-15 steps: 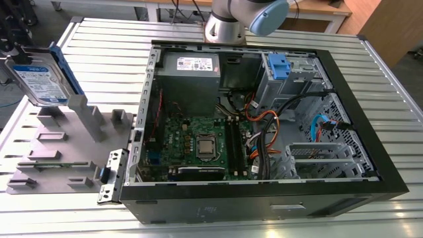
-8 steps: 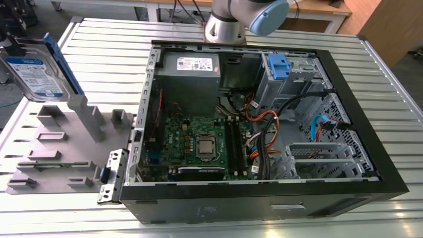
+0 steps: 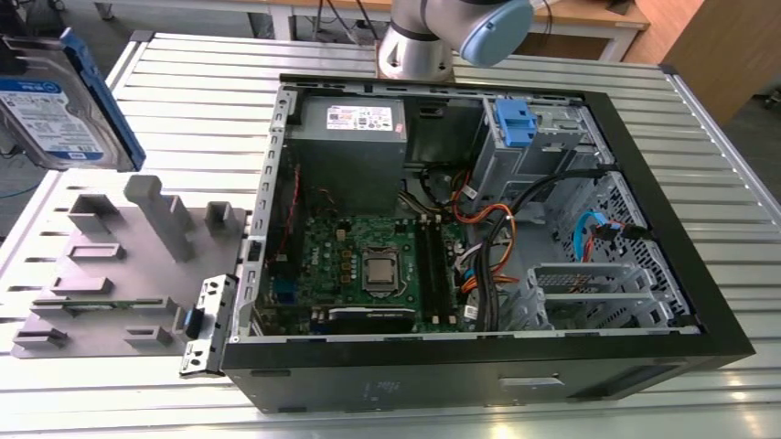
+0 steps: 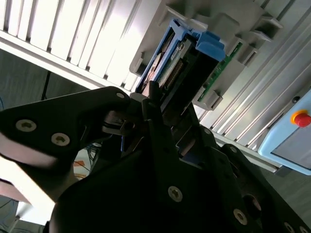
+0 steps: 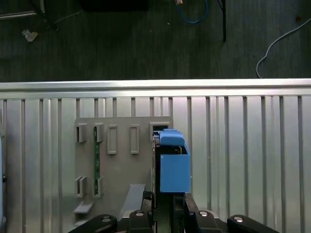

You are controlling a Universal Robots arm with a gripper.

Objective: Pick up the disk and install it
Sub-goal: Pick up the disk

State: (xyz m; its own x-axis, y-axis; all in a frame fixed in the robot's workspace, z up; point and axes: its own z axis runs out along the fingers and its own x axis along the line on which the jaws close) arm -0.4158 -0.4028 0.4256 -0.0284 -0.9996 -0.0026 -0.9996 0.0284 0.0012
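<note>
Black gripper (image 4: 170, 109) clamped tight on the rectangular silver metal disk (image 3: 61, 105) in its blue plastic carrier, held clear above the grey plastic fixture tray (image 3: 123, 274).

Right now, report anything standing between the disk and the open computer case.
Nothing visible does. The gripper holds the disk raised above the grey holder; the case lies open-topped to the exterior view's right.

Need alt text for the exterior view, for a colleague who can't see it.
The disk is held upright in the air at the exterior view's left, above a grey fixture on the slatted table. Beside it lies the open computer case, motherboard exposed.
</note>
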